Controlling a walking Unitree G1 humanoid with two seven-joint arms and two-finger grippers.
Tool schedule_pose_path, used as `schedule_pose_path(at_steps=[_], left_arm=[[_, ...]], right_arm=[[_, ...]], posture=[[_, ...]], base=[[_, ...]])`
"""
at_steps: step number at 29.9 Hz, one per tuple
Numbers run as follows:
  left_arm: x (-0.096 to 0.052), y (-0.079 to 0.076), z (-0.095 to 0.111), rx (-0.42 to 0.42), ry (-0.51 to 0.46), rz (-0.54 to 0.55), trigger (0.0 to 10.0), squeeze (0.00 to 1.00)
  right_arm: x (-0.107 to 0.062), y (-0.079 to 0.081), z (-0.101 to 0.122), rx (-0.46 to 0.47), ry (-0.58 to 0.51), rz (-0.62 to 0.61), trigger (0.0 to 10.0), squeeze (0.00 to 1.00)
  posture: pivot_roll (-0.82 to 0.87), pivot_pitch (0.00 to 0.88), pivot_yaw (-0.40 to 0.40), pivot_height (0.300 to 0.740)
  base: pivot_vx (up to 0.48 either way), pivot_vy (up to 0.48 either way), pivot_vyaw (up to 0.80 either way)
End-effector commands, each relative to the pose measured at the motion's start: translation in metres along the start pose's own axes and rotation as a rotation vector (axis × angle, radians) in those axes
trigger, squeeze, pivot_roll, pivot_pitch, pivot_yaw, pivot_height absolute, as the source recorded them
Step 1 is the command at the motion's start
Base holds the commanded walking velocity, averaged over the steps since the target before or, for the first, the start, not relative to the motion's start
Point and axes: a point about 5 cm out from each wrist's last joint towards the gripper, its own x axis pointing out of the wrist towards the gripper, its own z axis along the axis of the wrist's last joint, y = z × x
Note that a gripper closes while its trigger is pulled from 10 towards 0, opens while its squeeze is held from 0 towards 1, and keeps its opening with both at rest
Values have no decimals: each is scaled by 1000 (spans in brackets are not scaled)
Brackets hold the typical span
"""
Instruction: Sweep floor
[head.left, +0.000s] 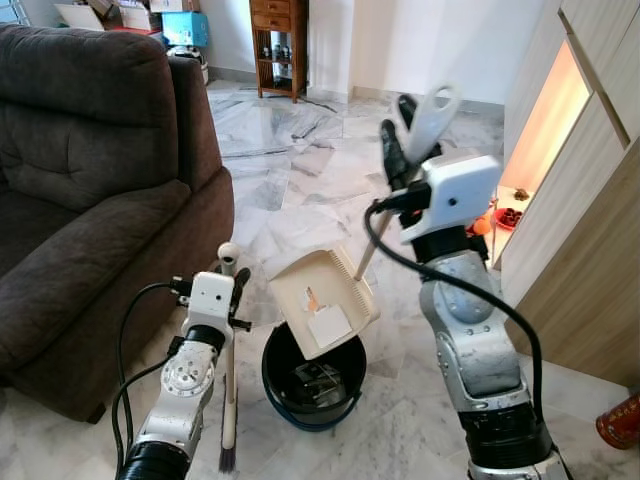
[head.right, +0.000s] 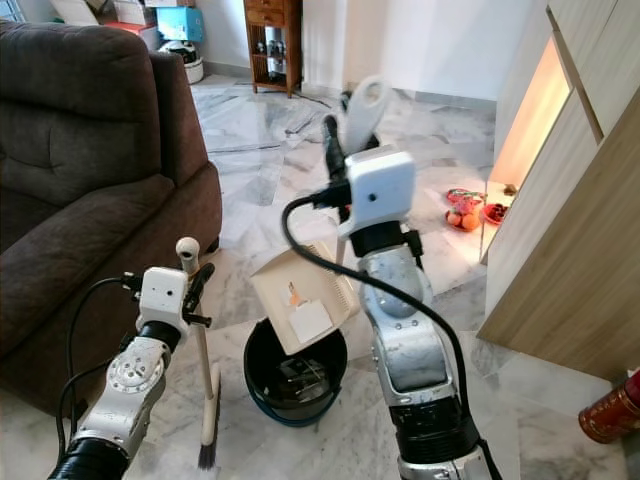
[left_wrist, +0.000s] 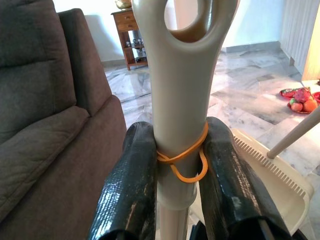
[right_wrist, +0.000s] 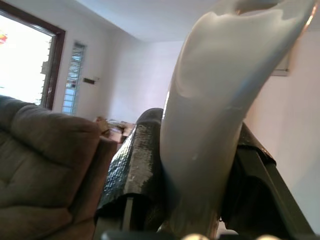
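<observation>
Black fingers of the right gripper (head.left: 405, 135) are clamped around the pale top of the dustpan handle (head.left: 432, 118), raised high in front of the robot. From there the thin handle runs down and toward the robot's left to the cream dustpan (head.left: 322, 300). Its long axis is steeply slanted, and the pan is tipped with its open mouth pointing down into the dark bin (head.left: 313, 378) directly under it, on the marble floor (head.left: 300, 190). Emptying seems to be the step in hand.

The left gripper (left_wrist: 175, 172) is closed on the grey broom handle (left_wrist: 180, 100), just beside an orange rubber band (left_wrist: 186, 159). The broom (head.left: 228, 400) stands nearly upright, bristles down on the floor, close to the bin on its left side and beside the brown sofa (head.left: 90, 170). The right arm carries the pan, so any further tilt must come from that arm.
</observation>
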Motion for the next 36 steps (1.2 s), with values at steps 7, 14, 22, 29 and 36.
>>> schedule_pose_path(at_steps=[7,14,22,29,36], left_arm=[[3,0,9,10,-44,-5,10000,0],[3,0,9,8,-44,-6,10000,0],[3,0,9,6,-46,-5,10000,0],[3,-1,9,5,-47,-6,10000,0],[3,-1,9,4,-47,-6,10000,0]], right_arm=[[-3,16,26,-78,-159,100,10000,0],[-7,26,28,-142,-179,178,10000,0],[-9,34,28,-124,-170,238,10000,0],[-10,41,21,-65,-102,286,10000,0],[-9,38,19,-97,-93,272,10000,0]], posture=[[104,0,17,740],[103,0,15,740],[104,0,14,740],[106,0,13,740],[105,0,13,740]], base=[[0,0,0],[0,0,0],[0,0,0],[0,0,0],[0,0,0]])
